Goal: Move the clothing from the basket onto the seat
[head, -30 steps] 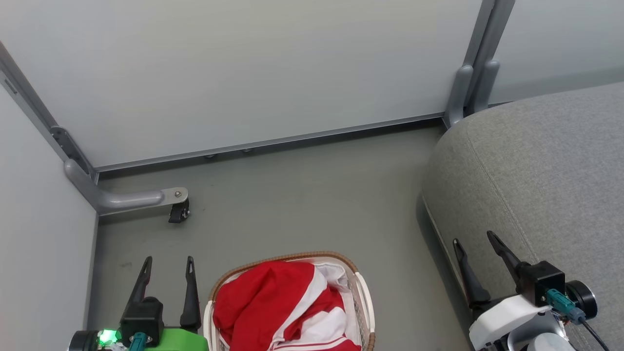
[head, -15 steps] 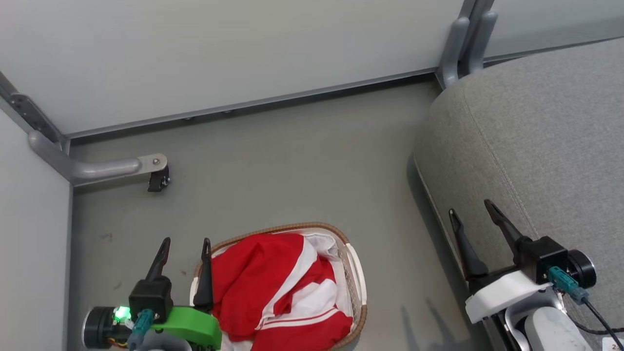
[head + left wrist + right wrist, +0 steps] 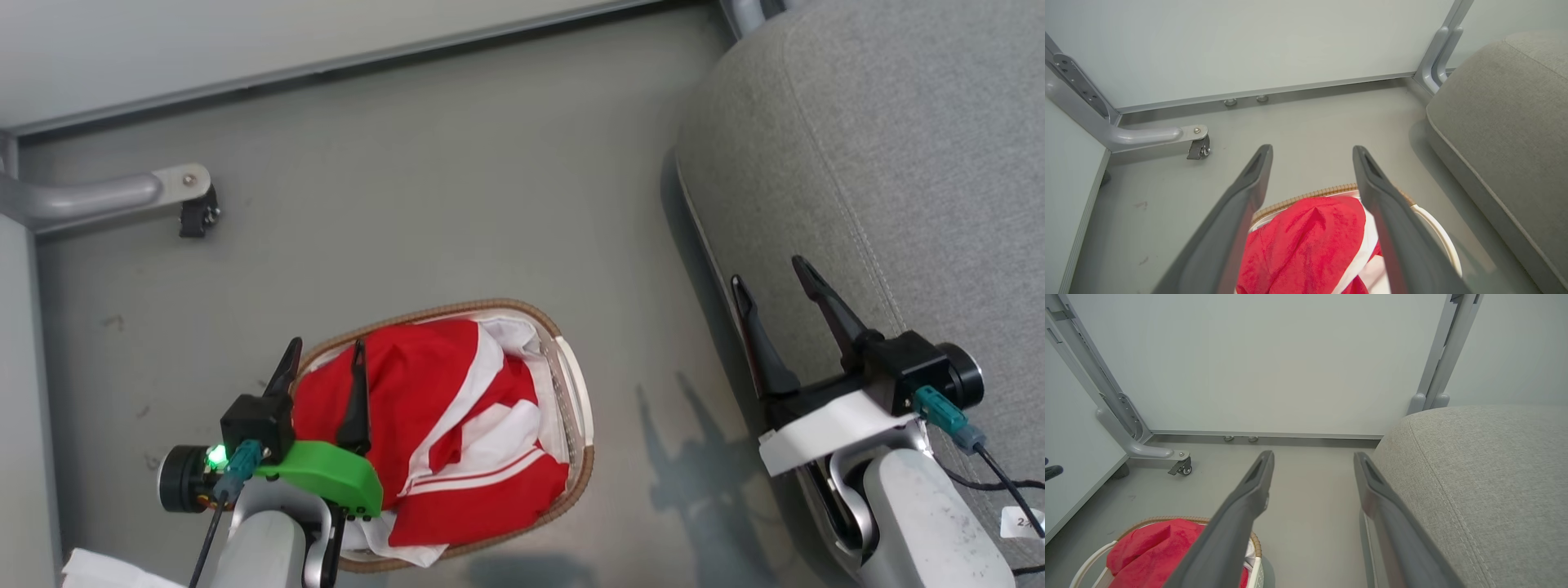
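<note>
Head view: clothing [image 3: 437, 384] below left hand [image 3: 325, 351]

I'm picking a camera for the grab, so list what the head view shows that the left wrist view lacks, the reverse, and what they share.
Head view adds: the right hand, open at the edge of the seat, and the near side of the basket. Left wrist view adds: two small studs under the wall rail. Shared: the left hand open over the red clothing, the basket, the seat, the caster.
</note>
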